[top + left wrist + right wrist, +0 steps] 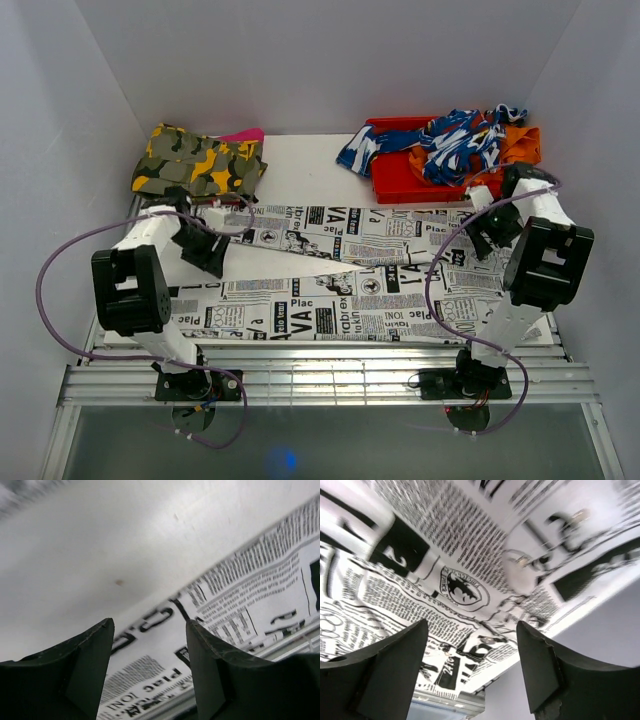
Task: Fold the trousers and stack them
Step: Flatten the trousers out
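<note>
Black and blunt, the left gripper has its jaws spread with nothing between them, low over the trousers where the printed cloth meets the bare white table. The right gripper also stands parted and empty, close above newsprint fabric that is partly blurred in its wrist view. From above, the trousers lie flat across the middle of the table, waist to the right and both legs running left, splayed in a narrow V with a wedge of table showing between them. The left gripper sits over the gap between the legs, near their ends, the right gripper over the waist. At the back left lies a camouflage garment. At the back right a red tray holds a blue-and-white garment and an orange cloth.
</note>
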`<state>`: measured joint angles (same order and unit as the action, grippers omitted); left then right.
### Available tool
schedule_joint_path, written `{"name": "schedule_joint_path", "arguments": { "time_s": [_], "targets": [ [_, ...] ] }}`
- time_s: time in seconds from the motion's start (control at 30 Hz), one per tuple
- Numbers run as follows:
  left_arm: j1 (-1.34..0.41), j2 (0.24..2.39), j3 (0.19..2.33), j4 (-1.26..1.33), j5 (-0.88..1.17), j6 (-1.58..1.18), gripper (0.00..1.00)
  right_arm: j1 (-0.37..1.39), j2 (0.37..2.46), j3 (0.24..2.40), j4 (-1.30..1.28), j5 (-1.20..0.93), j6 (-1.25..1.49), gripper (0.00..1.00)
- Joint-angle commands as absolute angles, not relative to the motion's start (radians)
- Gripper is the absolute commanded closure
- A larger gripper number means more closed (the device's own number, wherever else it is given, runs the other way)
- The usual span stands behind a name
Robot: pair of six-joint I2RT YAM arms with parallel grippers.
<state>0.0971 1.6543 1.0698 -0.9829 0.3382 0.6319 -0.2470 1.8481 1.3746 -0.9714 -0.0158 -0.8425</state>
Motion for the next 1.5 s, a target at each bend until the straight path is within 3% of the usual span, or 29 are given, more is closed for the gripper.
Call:
{"name": "schedule_joint_path", "arguments": {
  "time_s": [0.0,0.13,0.47,0.83,1.03,1.23,1.47],
  "targets": [
    [0.11,1.609,1.247,-0.896,0.405,0.615,0.29,-0.232,1.772,1.524,-1.063,-0.202,-0.876,0.23],
    [0.112,1.762,1.426,-0.847,0.347,0.555,0.24,-0.161,1.798,1.581,-1.077,-0.258,-0.83,0.23],
    [0.118,2.057,1.588,-0.805,0.213,0.512,0.31,-0.048,1.968,1.543,-0.951,-0.206,-0.733,0.44],
    [0.178,1.866,1.235,-0.902,0.225,0.658,0.36,-0.048,1.881,1.198,-0.9,-0.094,-0.909,0.5],
    [0.209,1.78,1.226,-1.072,0.34,0.783,0.36,-0.048,1.758,1.108,-0.981,-0.087,-1.037,0.59],
    [0.27,1.792,1.489,-1.138,0.42,0.79,0.3,-0.048,1.686,1.156,-1.008,-0.09,-1.069,0.59],
    [0.299,2.029,1.902,-1.172,0.408,0.716,0.3,-0.049,1.775,1.379,-1.02,-0.123,-0.997,0.55]
  ]
}}
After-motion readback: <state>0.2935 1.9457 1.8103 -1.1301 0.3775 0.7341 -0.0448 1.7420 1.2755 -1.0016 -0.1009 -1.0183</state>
